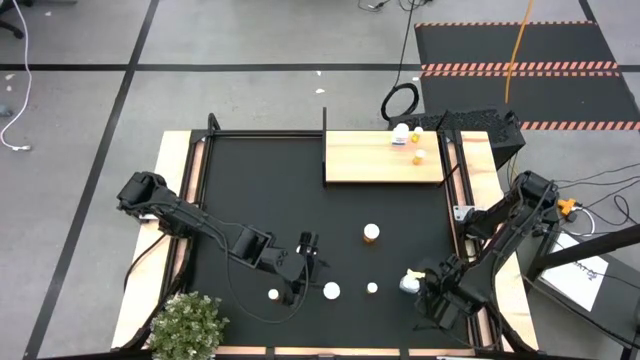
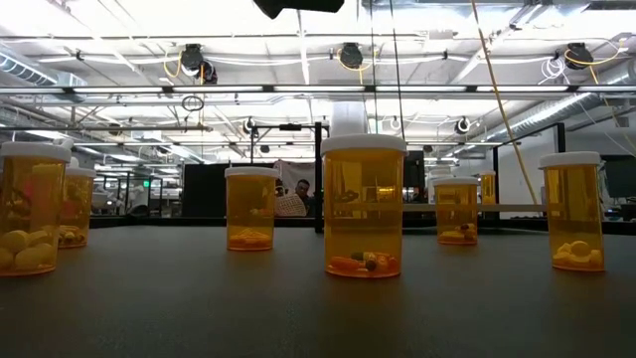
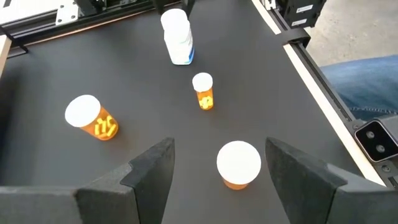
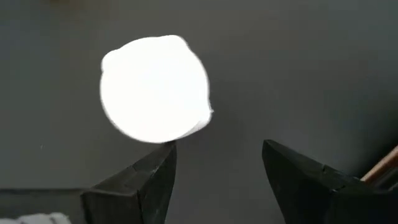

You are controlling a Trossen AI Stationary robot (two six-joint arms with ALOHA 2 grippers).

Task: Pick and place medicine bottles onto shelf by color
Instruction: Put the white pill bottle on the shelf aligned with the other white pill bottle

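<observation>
Several white-capped bottles stand upright on the black mat [image 1: 250, 200]: orange ones [image 1: 371, 233], [image 1: 331, 291], [image 1: 372, 288], [image 1: 273, 295] and an all-white one [image 1: 408, 283]. The light-wood shelf [image 1: 370, 165] lies at the far right with a white bottle [image 1: 401, 131] and two small orange ones [image 1: 418, 156] on it. My left gripper [image 1: 308, 266] is open and empty, low over the mat; an orange bottle [image 3: 238, 165] stands just ahead, between its fingers' lines. My right gripper [image 4: 217, 168] is open, pointing down over the white bottle's cap [image 4: 155, 90], which lies ahead of one finger.
A potted green plant [image 1: 187, 325] stands at the near left corner. A black frame rail [image 1: 452, 190] borders the mat on the right. The low view shows several orange bottles in a row, the nearest one [image 2: 363, 204] in the middle.
</observation>
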